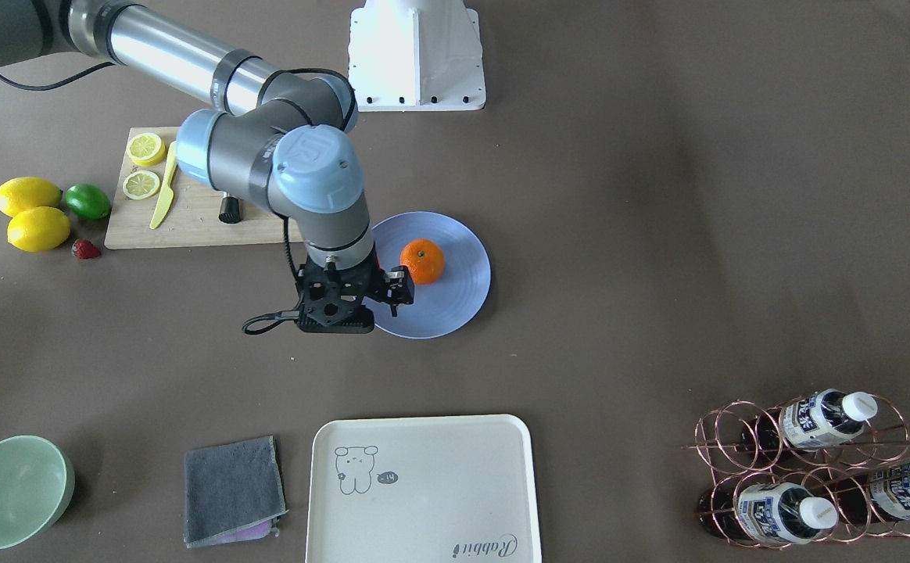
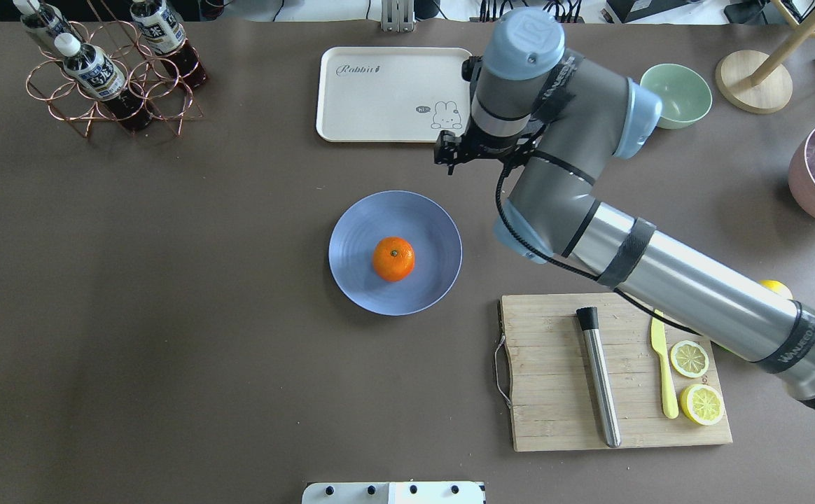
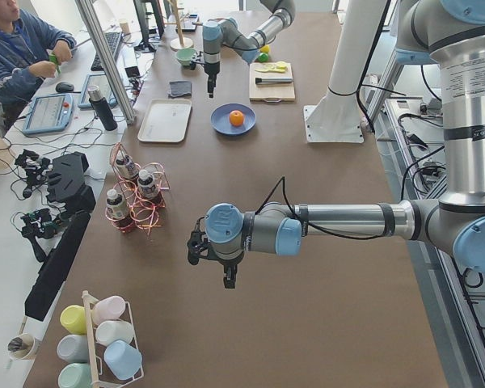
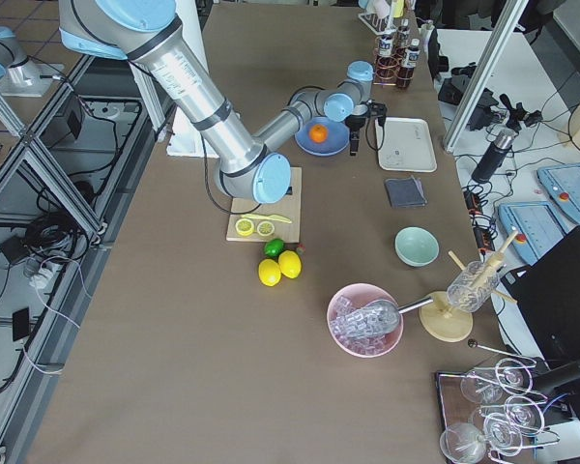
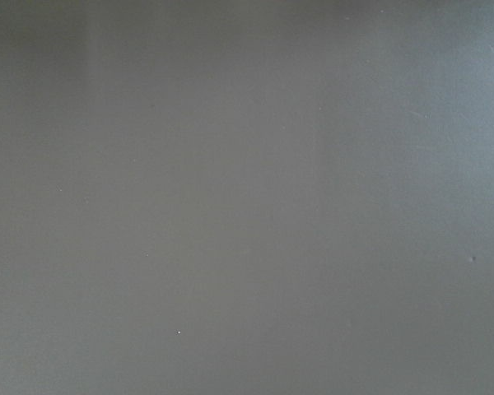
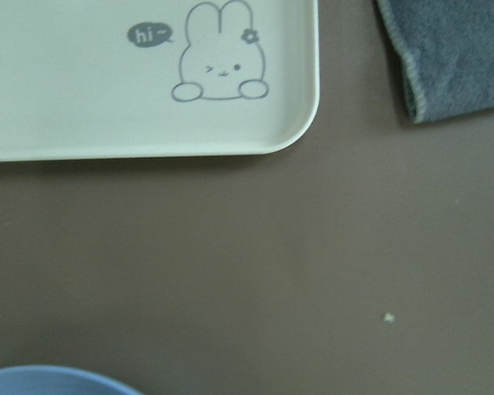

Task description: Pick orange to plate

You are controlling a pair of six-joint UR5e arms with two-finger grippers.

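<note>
The orange (image 2: 393, 258) rests free on the middle of the blue plate (image 2: 365, 280), stem dimple up. It also shows on the plate (image 1: 455, 305) as the orange (image 1: 422, 261) in the front view. My right gripper (image 1: 353, 301) hangs well above the table, over bare table between the plate and the cream tray, apart from the fruit. It looks open and holds nothing. In the overhead view my right gripper (image 2: 451, 150) sits between plate and tray. My left gripper (image 3: 226, 279) hovers over bare table far off; I cannot tell its state.
Cream tray (image 2: 379, 94) and grey cloth (image 1: 232, 489) lie beyond the plate, with a mint bowl (image 2: 677, 94) nearby. A cutting board (image 2: 561, 392) holds lemon slices, a yellow knife and a metal rod. Lemons (image 1: 33, 211), a lime, a bottle rack (image 2: 110, 77).
</note>
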